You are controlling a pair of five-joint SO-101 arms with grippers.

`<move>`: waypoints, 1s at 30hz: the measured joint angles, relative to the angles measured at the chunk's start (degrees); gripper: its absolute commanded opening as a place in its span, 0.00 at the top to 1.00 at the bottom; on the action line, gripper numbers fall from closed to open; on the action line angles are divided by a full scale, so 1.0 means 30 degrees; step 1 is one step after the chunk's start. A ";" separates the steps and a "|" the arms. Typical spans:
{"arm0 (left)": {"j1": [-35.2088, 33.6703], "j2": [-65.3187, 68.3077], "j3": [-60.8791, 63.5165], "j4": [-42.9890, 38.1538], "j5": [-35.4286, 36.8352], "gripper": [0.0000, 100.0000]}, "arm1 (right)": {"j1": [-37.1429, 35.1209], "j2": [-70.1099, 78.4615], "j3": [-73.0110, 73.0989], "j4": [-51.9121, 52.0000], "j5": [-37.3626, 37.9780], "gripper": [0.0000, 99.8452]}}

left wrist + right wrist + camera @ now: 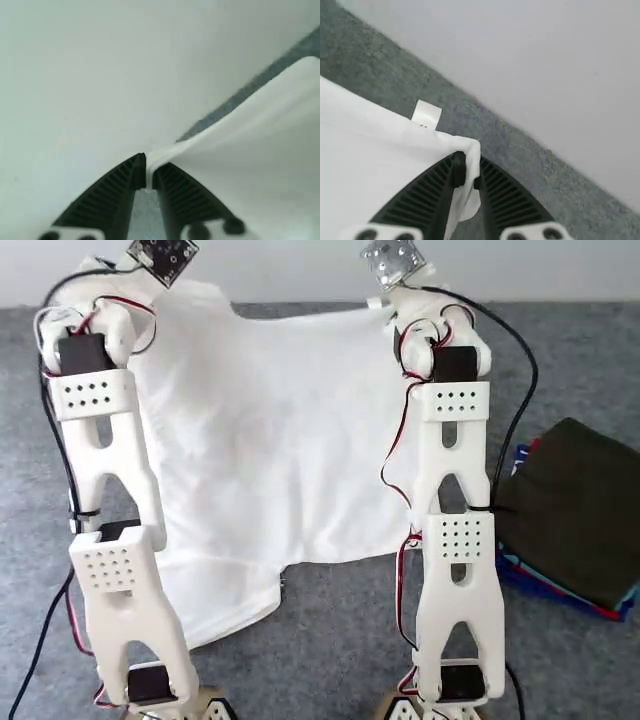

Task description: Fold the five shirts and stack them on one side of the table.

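A white shirt (270, 430) lies spread over the grey table between my two arms, its far edge held up at both corners. My left gripper (148, 172) is shut on the shirt's (260, 150) far left edge, near the wall. At the far right corner my right gripper (467, 170) is shut on the shirt (375, 160), next to a small white label (426, 114). A stack of folded shirts (575, 515), dark green on top, sits at the table's right side.
The pale back wall (530, 60) stands close behind both grippers. Grey table surface (340, 640) shows in front of the shirt, between the two arm bases. The folded stack lies just right of the right arm (455, 540).
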 measured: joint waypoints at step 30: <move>-0.0410 -1.0491 1.9634 1.0315 0.0527 0.98 | 0.1231 0.0000 0.0000 1.0315 0.1846 0.99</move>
